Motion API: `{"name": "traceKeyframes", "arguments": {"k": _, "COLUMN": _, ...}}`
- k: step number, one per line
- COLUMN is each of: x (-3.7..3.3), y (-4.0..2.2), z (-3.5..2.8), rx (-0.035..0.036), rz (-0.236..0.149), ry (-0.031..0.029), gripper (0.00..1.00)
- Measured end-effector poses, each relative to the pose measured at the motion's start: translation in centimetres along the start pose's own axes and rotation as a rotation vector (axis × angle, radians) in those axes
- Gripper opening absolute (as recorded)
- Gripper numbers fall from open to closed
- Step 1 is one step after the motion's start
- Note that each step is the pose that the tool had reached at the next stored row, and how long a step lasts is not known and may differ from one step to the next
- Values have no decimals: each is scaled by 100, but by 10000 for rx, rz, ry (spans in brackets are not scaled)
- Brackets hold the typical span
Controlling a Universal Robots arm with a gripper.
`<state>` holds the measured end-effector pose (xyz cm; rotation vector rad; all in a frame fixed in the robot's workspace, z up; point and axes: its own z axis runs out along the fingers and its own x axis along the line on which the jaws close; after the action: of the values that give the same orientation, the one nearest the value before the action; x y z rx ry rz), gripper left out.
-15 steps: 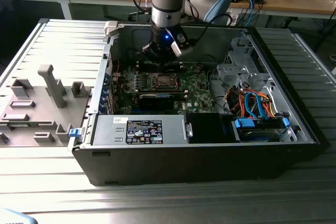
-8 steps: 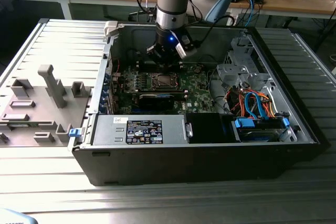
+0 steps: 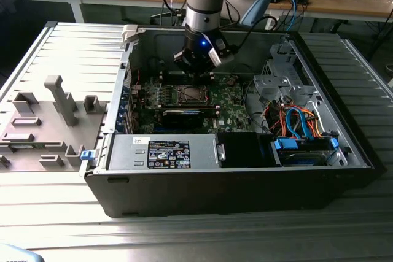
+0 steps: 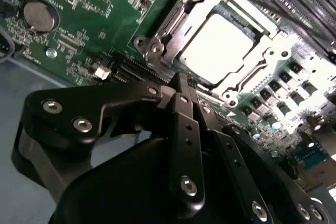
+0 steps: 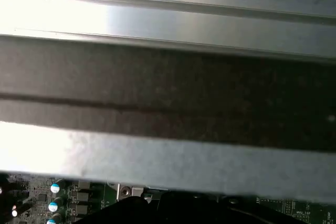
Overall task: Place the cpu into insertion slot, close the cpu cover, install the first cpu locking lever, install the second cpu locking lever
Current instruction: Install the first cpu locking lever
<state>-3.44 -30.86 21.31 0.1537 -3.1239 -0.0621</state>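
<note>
We find the small flat square cpu (image 4: 218, 45), silvery-grey on top, already seated in the insertion slot (image 4: 184, 10), the square metal-rimmed socket on the green motherboard (image 4: 94, 24). The thin silvery cpu cover (image 4: 265, 56), a frame plate with a square window, lies closed flat around the chip. We judge steps 1 and 2 complete. We cannot tell from these views whether either locking lever is latched, so we treat steps 3 and 4 as open.

The black gripper (image 4: 184, 85) has its fingers brought together and holds nothing; its tips sit just beside the socket's edge. In the exterior view the gripper (image 3: 195, 65) hangs over the far side of the socket (image 3: 192, 95), inside the open black computer case (image 3: 233, 188).
</note>
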Motion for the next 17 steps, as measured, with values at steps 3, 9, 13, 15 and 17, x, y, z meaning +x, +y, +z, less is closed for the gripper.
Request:
{"name": "traceKeyframes", "arguments": {"k": 3, "x": 3, "y": -33, "z": -6, "rx": 5, "rz": -1, "ry": 1, "gripper": 11}}
{"name": "traceKeyframes", "arguments": {"k": 9, "x": 3, "y": -33, "z": -19, "rx": 5, "rz": -1, "ry": 0, "gripper": 11}}
{"name": "traceKeyframes", "arguments": {"k": 13, "x": 3, "y": -32, "z": -31, "rx": 5, "rz": 0, "ry": 0, "gripper": 11}}
{"name": "traceKeyframes", "arguments": {"k": 15, "x": 3, "y": -32, "z": -35, "rx": 4, "rz": -1, "ry": 0, "gripper": 11}}
{"name": "traceKeyframes", "arguments": {"k": 17, "x": 3, "y": -32, "z": -37, "rx": 5, "rz": 0, "ry": 0, "gripper": 11}}
